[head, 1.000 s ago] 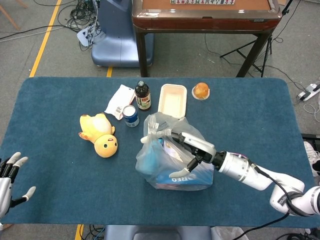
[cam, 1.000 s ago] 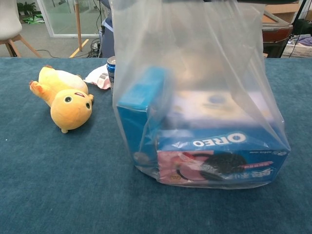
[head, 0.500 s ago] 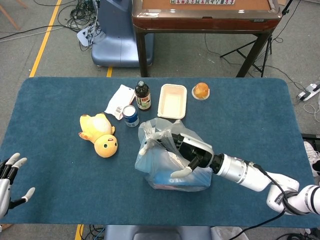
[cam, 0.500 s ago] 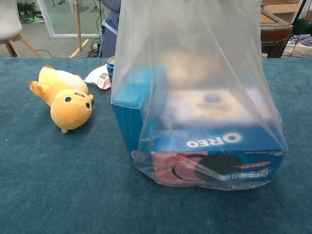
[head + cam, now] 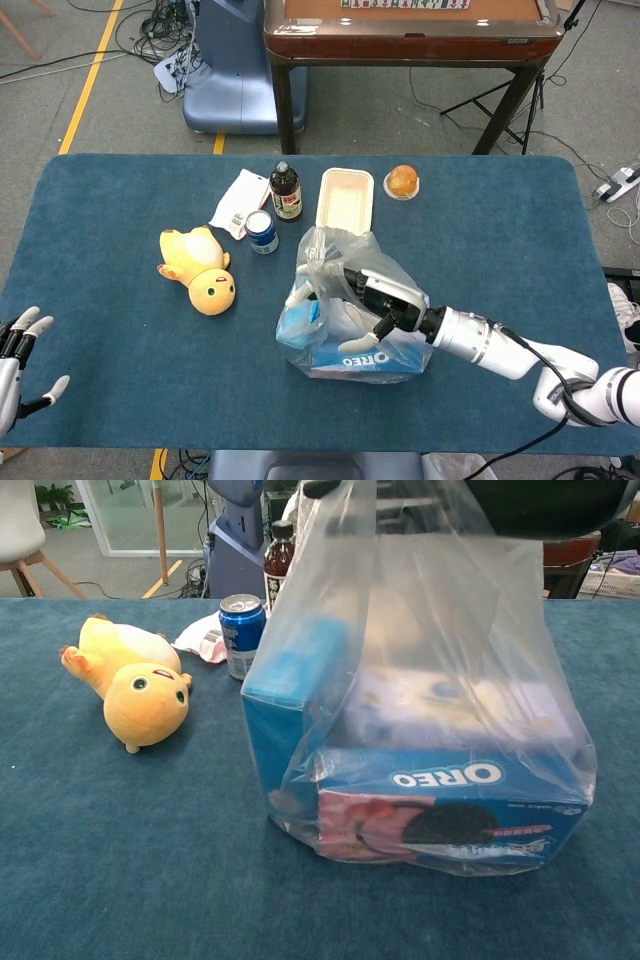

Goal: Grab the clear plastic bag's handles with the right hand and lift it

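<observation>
The clear plastic bag (image 5: 340, 335) stands near the middle of the blue table, holding an Oreo box (image 5: 450, 805) and a blue box (image 5: 290, 700). My right hand (image 5: 378, 297) reaches in from the right and grips the bunched handles (image 5: 318, 264) at the bag's top. In the chest view the bag (image 5: 420, 680) fills the centre and is pulled upward to the frame's top, its bottom low on the cloth. I cannot tell whether it clears the table. My left hand (image 5: 18, 360) hovers at the table's front left corner, fingers spread, holding nothing.
A yellow plush duck (image 5: 198, 268) lies left of the bag. Behind the bag are a blue can (image 5: 262, 232), a dark bottle (image 5: 286, 192), a white paper packet (image 5: 238, 203), a white tray (image 5: 345, 201) and a bun (image 5: 402, 181).
The bag and my right hand have stayed in about the same place. The can and bottle now show beside the bag. The left hand has stayed put.
</observation>
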`<control>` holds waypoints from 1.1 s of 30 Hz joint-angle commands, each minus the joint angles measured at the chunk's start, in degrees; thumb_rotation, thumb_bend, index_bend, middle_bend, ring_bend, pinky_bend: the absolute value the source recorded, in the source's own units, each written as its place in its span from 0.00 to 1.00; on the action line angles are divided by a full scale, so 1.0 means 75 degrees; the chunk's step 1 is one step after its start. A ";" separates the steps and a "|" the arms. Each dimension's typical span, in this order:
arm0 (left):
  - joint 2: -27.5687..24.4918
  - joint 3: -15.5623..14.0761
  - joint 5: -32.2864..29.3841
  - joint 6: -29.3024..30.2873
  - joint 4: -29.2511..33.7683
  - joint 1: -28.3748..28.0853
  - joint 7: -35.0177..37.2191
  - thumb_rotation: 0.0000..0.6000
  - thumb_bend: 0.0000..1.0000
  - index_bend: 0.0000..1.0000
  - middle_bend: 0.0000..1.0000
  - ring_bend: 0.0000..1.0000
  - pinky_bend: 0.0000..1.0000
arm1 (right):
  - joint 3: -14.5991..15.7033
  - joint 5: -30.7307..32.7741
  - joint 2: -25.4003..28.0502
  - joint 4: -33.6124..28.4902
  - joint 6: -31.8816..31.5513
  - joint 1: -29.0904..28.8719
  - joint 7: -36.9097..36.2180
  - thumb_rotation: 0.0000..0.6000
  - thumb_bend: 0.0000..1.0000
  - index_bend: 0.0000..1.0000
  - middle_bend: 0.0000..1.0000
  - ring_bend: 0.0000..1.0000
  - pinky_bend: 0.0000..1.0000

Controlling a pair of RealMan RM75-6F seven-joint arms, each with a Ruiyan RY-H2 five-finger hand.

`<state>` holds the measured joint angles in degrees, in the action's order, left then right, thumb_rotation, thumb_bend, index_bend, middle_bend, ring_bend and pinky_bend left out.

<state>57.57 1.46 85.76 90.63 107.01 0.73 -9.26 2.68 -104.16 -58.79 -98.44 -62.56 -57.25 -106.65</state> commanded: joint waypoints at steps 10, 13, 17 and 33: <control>-0.0021 -0.0003 -0.0028 -0.0002 -0.0002 0.0027 0.0018 1.00 0.18 0.18 0.08 0.10 0.01 | -0.0359 0.0372 -0.0160 0.0113 0.0186 -0.0513 -0.0556 1.00 0.00 0.00 0.08 0.00 0.05; -0.0023 0.0001 -0.0020 -0.0002 0.0005 0.0025 0.0025 1.00 0.18 0.18 0.08 0.10 0.01 | -0.0442 0.0429 -0.0201 0.0161 0.0148 -0.0572 -0.0698 1.00 0.00 0.00 0.08 0.00 0.05; -0.0017 0.0000 0.0002 -0.0012 0.0009 0.0017 0.0011 1.00 0.18 0.18 0.08 0.10 0.01 | -0.0626 0.0938 -0.0427 0.0114 0.0092 -0.0492 -0.1041 1.00 0.00 0.02 0.15 0.01 0.05; -0.0042 -0.0028 0.0043 0.0035 0.0005 0.0073 0.0057 1.00 0.18 0.18 0.08 0.10 0.01 | -0.0825 0.1586 -0.0553 0.0407 0.0315 0.0058 -0.3605 1.00 0.00 0.50 0.57 0.44 0.42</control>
<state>57.25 1.24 86.08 90.90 107.05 1.28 -8.84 -3.87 -91.00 -63.15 -96.80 -60.49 -57.62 -130.54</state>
